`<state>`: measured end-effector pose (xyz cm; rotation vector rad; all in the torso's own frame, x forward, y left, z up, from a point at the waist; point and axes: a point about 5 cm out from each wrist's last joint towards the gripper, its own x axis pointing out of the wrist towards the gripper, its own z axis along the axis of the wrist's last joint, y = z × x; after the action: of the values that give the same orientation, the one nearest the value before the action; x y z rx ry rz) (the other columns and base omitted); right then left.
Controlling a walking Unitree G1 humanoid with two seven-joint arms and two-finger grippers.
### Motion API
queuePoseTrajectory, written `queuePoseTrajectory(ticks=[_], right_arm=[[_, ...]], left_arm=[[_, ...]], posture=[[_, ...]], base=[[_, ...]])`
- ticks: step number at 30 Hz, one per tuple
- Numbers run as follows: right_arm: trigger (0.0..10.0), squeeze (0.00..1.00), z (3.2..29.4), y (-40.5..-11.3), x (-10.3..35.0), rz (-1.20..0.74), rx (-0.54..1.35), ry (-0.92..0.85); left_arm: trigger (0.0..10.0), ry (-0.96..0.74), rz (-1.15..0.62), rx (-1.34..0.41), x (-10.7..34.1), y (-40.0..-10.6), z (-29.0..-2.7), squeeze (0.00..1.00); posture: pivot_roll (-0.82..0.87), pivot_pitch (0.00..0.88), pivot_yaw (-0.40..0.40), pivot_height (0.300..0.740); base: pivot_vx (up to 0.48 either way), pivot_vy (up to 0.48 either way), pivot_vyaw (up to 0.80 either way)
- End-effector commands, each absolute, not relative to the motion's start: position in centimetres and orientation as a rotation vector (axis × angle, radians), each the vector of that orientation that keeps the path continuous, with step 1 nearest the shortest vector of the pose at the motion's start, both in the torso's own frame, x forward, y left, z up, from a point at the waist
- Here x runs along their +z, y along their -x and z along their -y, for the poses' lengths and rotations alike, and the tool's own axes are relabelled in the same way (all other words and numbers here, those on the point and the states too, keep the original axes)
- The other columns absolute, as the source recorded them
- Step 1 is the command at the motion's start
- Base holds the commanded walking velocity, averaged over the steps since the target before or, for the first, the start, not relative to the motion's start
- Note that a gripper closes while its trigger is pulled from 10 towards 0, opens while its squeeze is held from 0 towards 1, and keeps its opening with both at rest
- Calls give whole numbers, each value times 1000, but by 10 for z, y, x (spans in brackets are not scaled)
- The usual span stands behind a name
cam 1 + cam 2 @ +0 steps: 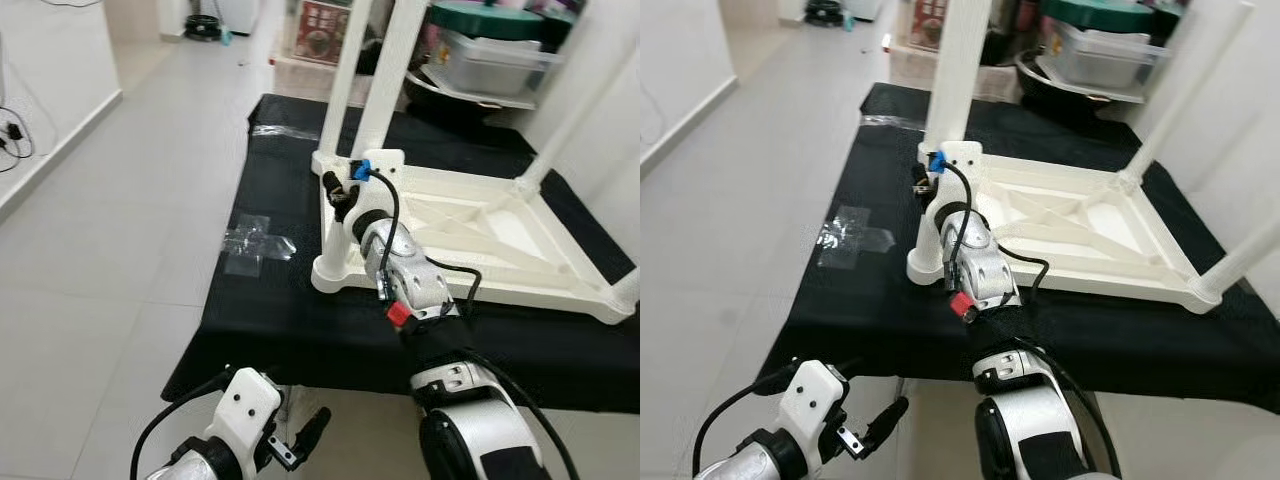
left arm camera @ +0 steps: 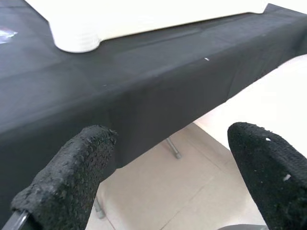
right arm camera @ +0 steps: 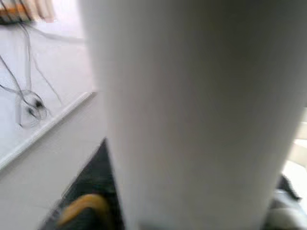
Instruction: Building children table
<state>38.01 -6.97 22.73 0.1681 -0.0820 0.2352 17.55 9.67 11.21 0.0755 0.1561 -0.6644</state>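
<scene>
Black-draped workbench (image 1: 300, 330) on pale tiled floor (image 1: 120, 230). Right gripper (image 1: 340, 192) at near-left corner of upturned white children table (image 1: 470, 235), against upright table leg (image 1: 385, 75), partway up; finger state cannot tell. Left gripper (image 2: 168, 163) spread, holding nothing, low off workbench's near edge. Tape patch (image 1: 255, 243) near workbench's left edge.

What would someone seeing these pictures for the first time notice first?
A white children's table lies upside down on a black cloth, its legs pointing up. The robot's right hand reaches partway up the near-left leg, which looms close and blurred in the right wrist view. The left hand hangs just off the cloth's near edge, its fingers apart and holding nothing.
</scene>
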Motion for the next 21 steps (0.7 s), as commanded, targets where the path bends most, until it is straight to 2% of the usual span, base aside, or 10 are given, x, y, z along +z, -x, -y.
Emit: queuePoseTrajectory(ticks=[1,4,5,9,12,16,21], right_arm=[[10000,1000,69,-377,229,140,243,-204],[10000,1000,69,-375,229,162,242,-246],[10000,0,69,-373,229,169,275,-259],[10000,0,75,-365,224,168,347,-282],[10000,0,84,-359,213,149,376,-230],[10000,0,95,-352,200,122,295,-130],[10000,0,95,-350,192,95,250,-90]], left_arm=[[10000,-67,-182,-672,107,-173,-96,0],[10000,-66,-182,-671,107,-174,-96,0],[10000,-66,-181,-671,107,-174,-96,0],[10000,-67,-182,-672,107,-174,-96,0],[10000,-69,-185,-672,107,-174,-97,0],[10000,-66,-188,-680,106,-176,-97,0],[10000,-71,-186,-681,106,-177,-97,0]], posture=[[120,73,-167,740],[120,73,-168,740],[117,73,-167,740],[116,73,-166,740],[110,69,-163,740],[100,69,-152,740],[108,65,-155,740]], base=[[0,0,0],[0,0,0],[0,0,0],[0,0,0],[0,0,0],[0,0,0],[0,0,0]])
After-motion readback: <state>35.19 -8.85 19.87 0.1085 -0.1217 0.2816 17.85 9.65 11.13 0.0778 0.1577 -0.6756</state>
